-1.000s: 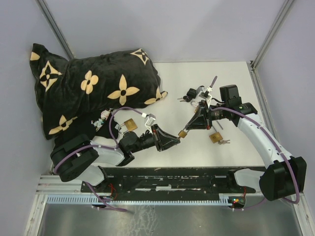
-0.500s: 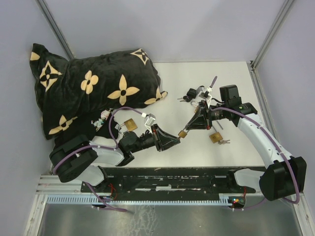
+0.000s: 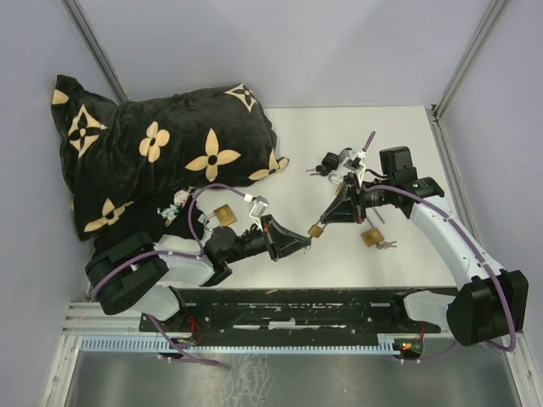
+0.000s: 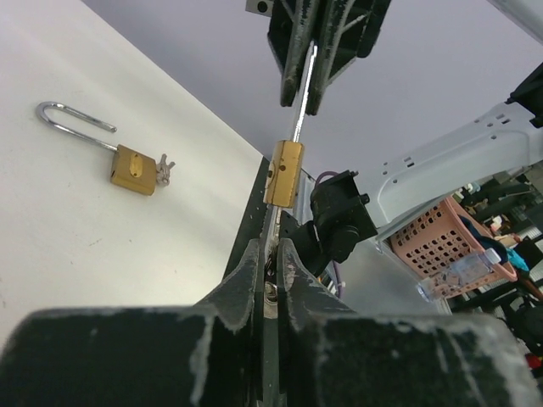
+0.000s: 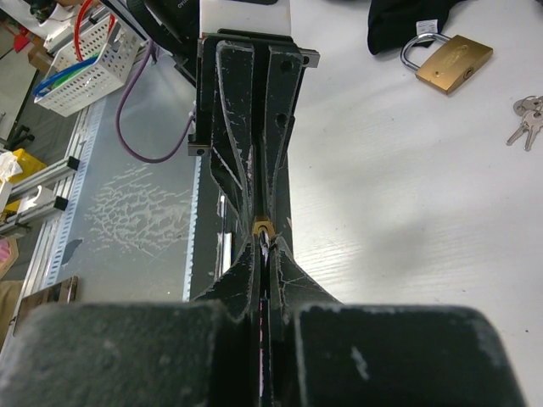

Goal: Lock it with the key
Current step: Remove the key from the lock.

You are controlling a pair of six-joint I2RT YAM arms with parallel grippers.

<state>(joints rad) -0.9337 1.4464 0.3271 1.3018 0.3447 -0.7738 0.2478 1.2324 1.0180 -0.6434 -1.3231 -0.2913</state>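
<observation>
- Padlock (image 3: 316,230), the small brass one, hangs off the table (image 3: 356,127), well out from the near right corner of the flowered pillow (image 3: 153,161), between the two arms' tips.
- The right gripper (image 3: 326,220) has its fingers pressed together on the padlock's shackle, so the brass body points toward the other arm.
- The left gripper (image 3: 303,241), on the pillow's side of the padlock, is pinched tight on a thin metal piece, taken to be the key (image 4: 270,288).
- In the left wrist view the key's blade runs in line with the padlock's underside and seems to reach it. Whether it is seated in the keyhole cannot be told.
- Done so far, by the look of it: both parts are picked up, held firmly and lined up end to end.
- Left to do, as a judgement: seat the key fully if it is not yet in, press the shackle home and turn the key. Whether the shackle is open or closed is hidden inside the right fingers.
- A spare padlock (image 3: 224,214) lies just beside the pillow's near edge, and another padlock (image 3: 371,237) lies well away from the pillow, beyond the right arm. Neither is touched.
</observation>
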